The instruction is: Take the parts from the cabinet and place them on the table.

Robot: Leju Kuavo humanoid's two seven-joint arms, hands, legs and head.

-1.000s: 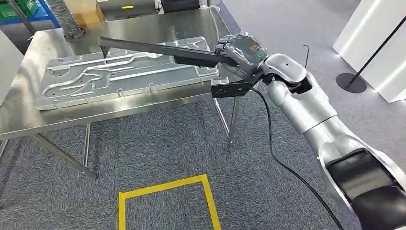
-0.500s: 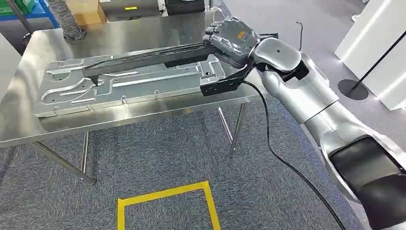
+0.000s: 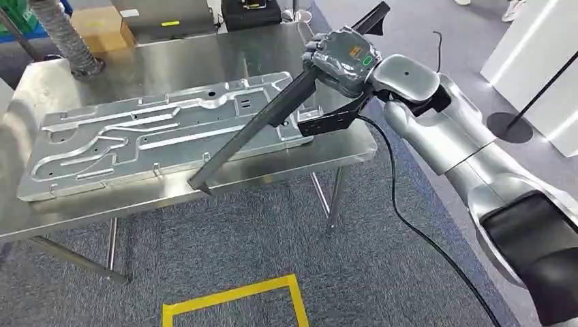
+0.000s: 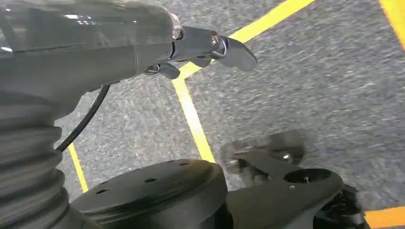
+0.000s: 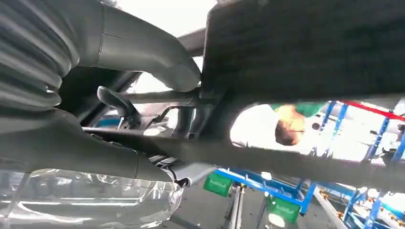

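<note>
One metal plate [image 3: 157,133] already lies on the table [image 3: 41,204], while the right hand [image 3: 341,58], fingers clenched around a long black bar [image 3: 252,133], holds it tilted above the table's front edge, not yet set down.

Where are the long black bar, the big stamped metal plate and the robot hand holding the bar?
Long black bar [image 3: 242,139], head view, mid-length.
Stamped metal plate [image 3: 136,139], head view, centre.
Right robot hand [image 3: 339,60], head view, back.
</note>
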